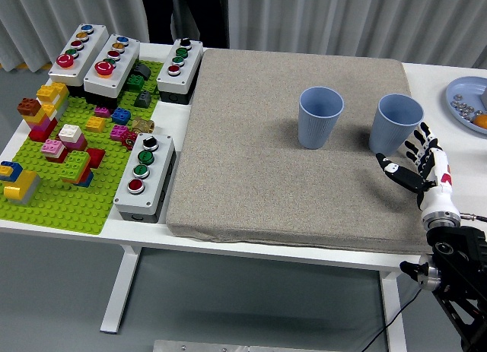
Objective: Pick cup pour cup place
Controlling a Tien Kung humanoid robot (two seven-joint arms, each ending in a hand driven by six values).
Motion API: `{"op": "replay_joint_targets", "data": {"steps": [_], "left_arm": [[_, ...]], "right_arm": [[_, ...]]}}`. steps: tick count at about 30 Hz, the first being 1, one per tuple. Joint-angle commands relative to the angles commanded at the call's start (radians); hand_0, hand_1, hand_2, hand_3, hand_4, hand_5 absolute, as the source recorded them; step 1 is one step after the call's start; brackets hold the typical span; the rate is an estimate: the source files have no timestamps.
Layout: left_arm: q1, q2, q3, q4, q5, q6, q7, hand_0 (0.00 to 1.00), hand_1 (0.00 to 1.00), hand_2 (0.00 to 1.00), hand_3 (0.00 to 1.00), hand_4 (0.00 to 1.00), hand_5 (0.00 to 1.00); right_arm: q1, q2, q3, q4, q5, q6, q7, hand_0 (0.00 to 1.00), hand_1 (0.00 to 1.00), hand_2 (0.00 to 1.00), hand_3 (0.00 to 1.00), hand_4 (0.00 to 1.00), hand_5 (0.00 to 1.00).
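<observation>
Two pale blue tapered plastic cups are standing upright and open-mouthed on a coarse grey-beige fabric mat (281, 154) that is covering most of the white table (434, 74): the left blue cup (319, 117) is sitting near the mat's middle, and the right blue cup (395, 124) is standing apart from it toward the mat's right edge. Nothing is standing between the two cups. Off the mat to the right, a light blue plate (466, 101) holding small beads is lying at the table's edge. To the left of the mat, grey button boxes with coloured round push-buttons (144, 177) are lining a lime green studded baseplate (53, 192) crowded with bright toy bricks. The robot's right hand (420, 166), white with black fingertips, is reaching in from the lower right, its fingers spread and holding nothing, just beside the right blue cup's lower right side; whether any fingertip is touching the cup I cannot tell.
</observation>
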Motion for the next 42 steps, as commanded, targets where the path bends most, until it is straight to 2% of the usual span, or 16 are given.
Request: {"op": "replay_joint_targets", "data": {"steps": [42], "left_arm": [[-0.002,0.001,0.016,0.000,-0.009,-0.001,-0.002,0.759,0.801,0.837,0.758,0.502,0.951]], "right_arm": [[0.051,0.022,0.025,-0.067,-0.007,0.021,-0.004,0.880,0.852,0.937,0.973,0.868,0.204]]}}
